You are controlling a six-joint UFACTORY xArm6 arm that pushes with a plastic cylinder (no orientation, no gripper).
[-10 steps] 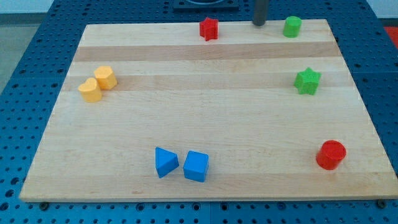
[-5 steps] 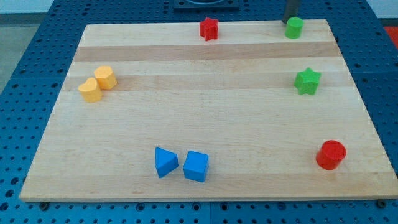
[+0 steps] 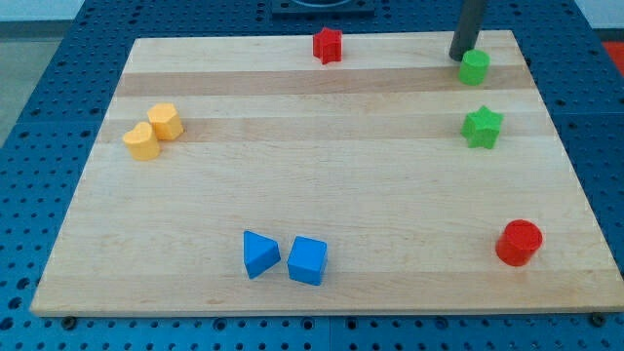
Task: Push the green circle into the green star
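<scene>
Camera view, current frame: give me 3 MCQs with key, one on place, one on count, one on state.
1. Where is my tip relative to the green circle?
A. Just up and to the view's left of it
B. Beside the blue blocks
C. At the view's bottom right corner

2. How many red blocks are on the board?
A. One
B. Two
C. Four

3. How do the green circle and the green star stand?
A. Touching
B. Stacked
C. Apart, circle toward the view's top

Key:
1. A, the rod ends right at the circle's upper left edge.
2. B, a red star at the view's top and a red cylinder at the view's lower right.
3. C, bare wood shows between the two.
</scene>
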